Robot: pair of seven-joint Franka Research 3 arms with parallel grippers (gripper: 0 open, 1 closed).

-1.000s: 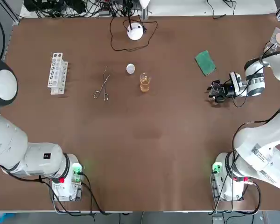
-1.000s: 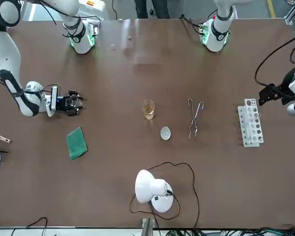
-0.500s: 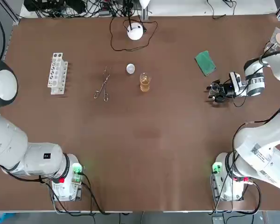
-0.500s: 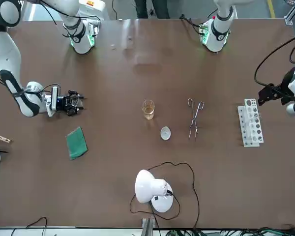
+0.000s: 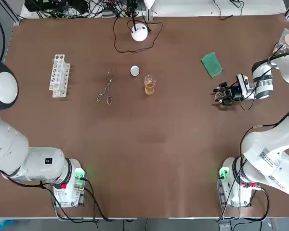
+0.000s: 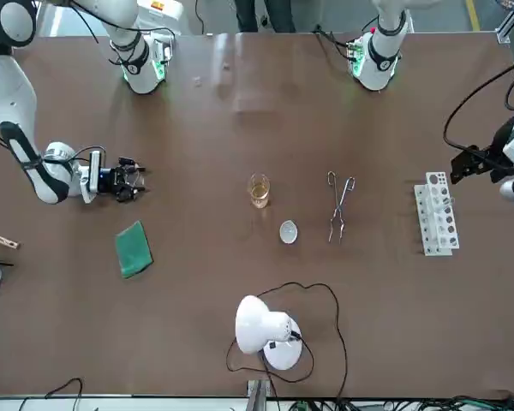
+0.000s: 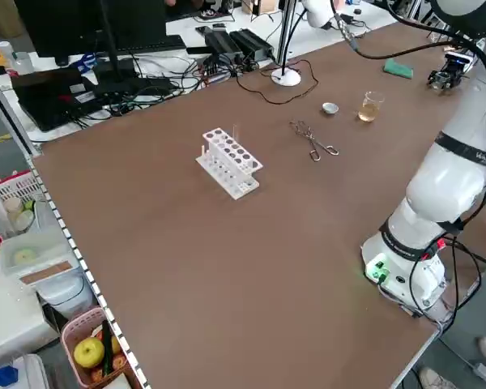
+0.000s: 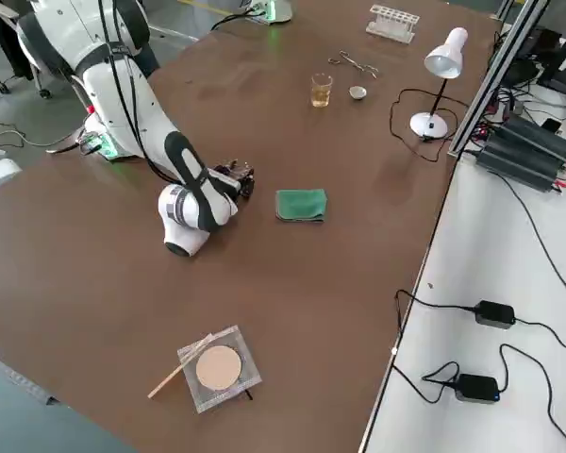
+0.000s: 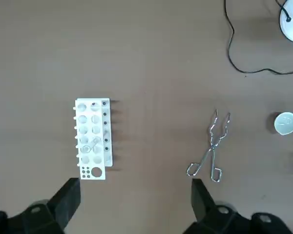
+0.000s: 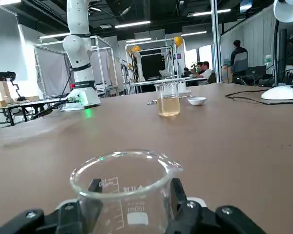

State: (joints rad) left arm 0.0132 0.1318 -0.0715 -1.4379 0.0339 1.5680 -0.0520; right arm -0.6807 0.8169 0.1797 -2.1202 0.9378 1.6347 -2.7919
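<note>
Fingers of my right gripper [image 10: 135, 192] are opening around an empty glass beaker [image 10: 124, 168], low at the table's [image 5: 159, 144] right side near the green cloth [image 5: 212, 64]. My left gripper [image 9: 134, 190] hangs spread wide above the rack [image 9: 93, 139].

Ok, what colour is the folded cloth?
Green; the cloth shows best in the right side view.
</note>
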